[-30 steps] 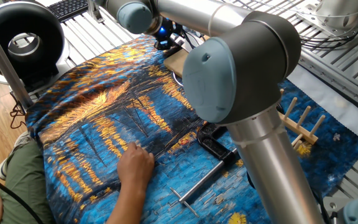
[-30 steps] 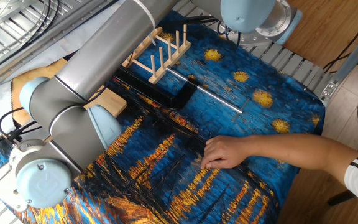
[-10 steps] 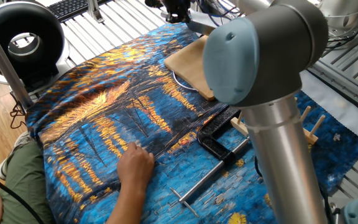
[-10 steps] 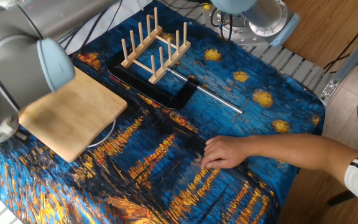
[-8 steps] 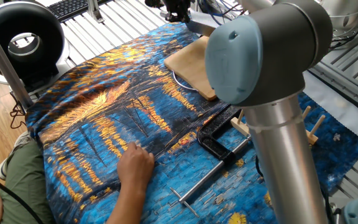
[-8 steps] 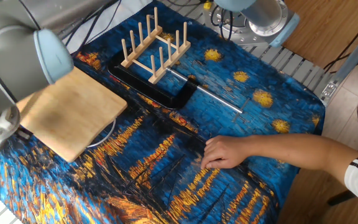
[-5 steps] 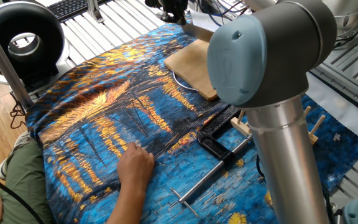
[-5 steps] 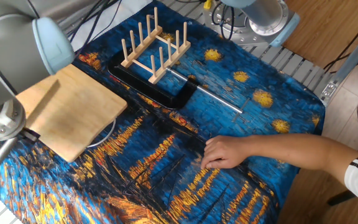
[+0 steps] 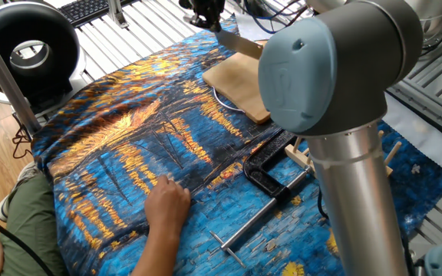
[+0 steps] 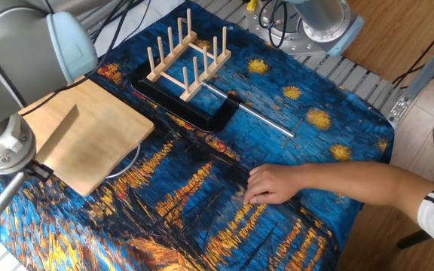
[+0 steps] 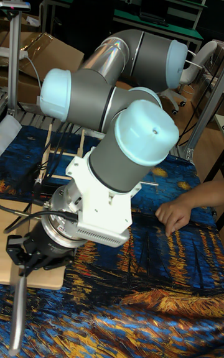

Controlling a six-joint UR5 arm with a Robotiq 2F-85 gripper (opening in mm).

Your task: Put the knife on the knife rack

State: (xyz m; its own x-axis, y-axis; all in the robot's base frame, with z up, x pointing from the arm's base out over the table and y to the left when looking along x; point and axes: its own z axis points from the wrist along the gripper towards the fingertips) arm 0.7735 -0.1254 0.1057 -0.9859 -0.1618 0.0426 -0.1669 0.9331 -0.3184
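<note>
Cleaver (image 11: 17, 311) hangs at the lower left of the tall fixed view, its handle pinched in the gripper (image 11: 28, 258) just above the cutting board (image 10: 89, 143), presumably lifted clear for carrying. Further right in the other fixed view, the knife rack (image 10: 187, 53) stands at upper centre with empty pegs, well apart from the blade. A person's hand (image 10: 273, 184) at centre right presses the painted cloth (image 10: 292, 98), likely to keep it flat.

Knife (image 11: 17, 314) matt grey metal; knife rack (image 10: 188, 54) bare wood.
</note>
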